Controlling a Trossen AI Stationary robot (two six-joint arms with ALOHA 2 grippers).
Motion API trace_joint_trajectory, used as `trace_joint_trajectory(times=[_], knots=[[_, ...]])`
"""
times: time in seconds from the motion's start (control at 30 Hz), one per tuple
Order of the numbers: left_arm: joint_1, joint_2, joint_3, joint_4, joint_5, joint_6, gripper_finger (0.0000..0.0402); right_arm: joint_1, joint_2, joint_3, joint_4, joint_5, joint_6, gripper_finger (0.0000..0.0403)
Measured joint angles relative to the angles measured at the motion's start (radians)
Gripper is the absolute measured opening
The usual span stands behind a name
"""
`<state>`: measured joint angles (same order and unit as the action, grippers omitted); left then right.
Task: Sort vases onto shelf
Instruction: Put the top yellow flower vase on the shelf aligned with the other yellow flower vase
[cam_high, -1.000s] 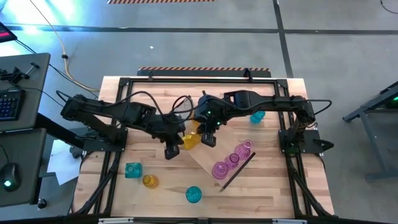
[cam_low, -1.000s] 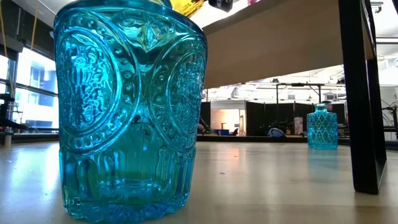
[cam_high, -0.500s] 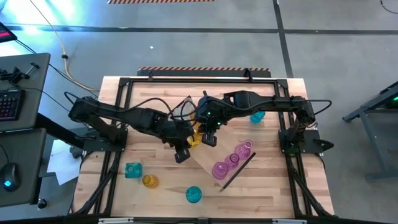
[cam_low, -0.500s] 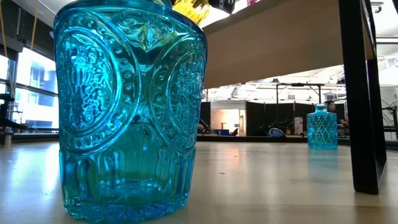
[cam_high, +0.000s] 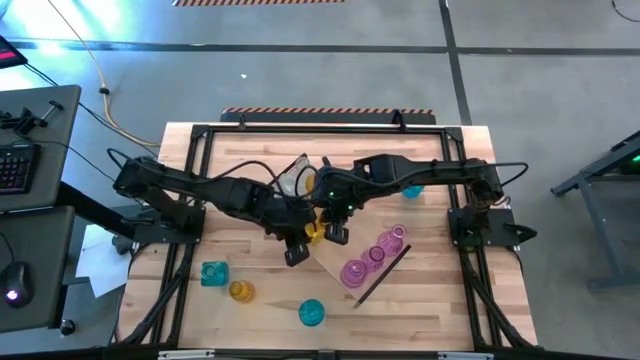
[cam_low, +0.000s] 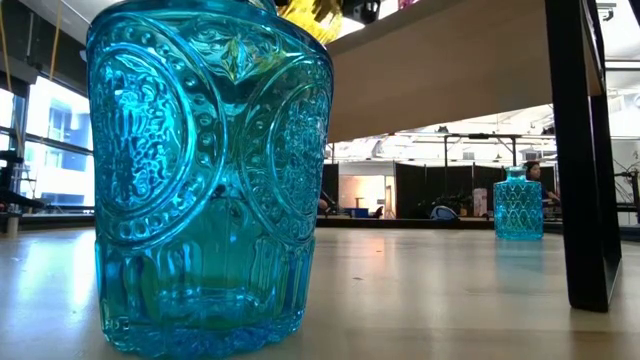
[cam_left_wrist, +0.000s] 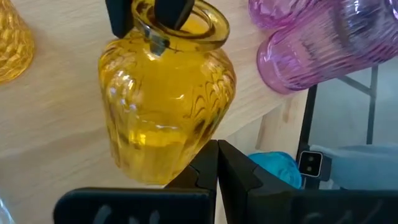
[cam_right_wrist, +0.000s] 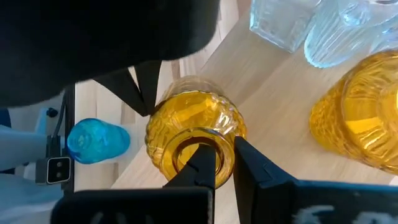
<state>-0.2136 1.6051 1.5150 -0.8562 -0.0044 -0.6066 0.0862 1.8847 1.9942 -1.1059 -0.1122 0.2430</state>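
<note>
Right gripper (cam_right_wrist: 217, 163) fingers clamped on yellow vase (cam_left_wrist: 166, 93) rim, probably to steady it on shelf (cam_left_wrist: 56, 118); left gripper (cam_left_wrist: 217, 163) fingers together, empty, just beside it.

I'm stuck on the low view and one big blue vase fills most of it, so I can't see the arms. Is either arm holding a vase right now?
Observer: Yes. The right gripper is shut on the rim of a yellow vase, with one of its jaws inside the mouth.
Operator: And the left arm?
Observer: The left gripper is shut and empty, close beside that vase's body.
Operator: Anything on the shelf?
Observer: Yes, three pink vases stand in a row on the shelf, near its dark end piece.
</note>
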Motion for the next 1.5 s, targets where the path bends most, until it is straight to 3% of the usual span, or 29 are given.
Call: trace_joint_trajectory(times=[0.27,0.67,0.83,1.17,1.5], knots=[[-0.010,0.000,0.000,-0.013,-0.010,-0.011,0.0001,0.010,-0.004,0.001,-0.093,0.007,0.004,0.0003],[-0.012,0.000,0.000,-0.012,-0.003,-0.002,0.0001,0.039,-0.010,0.005,-0.128,0.065,-0.124,0.0003],[-0.011,0.000,0.000,-0.008,-0.003,-0.003,0.0001,0.048,-0.006,0.077,-0.178,0.123,-0.210,0.0003],[-0.011,0.000,0.000,-0.013,-0.007,-0.010,0.0000,0.048,-0.007,0.164,-0.326,0.076,-0.251,0.0003],[-0.011,0.000,0.000,-0.005,-0.007,-0.018,0.0000,0.050,0.002,0.165,-0.373,0.123,-0.413,0.0003]])
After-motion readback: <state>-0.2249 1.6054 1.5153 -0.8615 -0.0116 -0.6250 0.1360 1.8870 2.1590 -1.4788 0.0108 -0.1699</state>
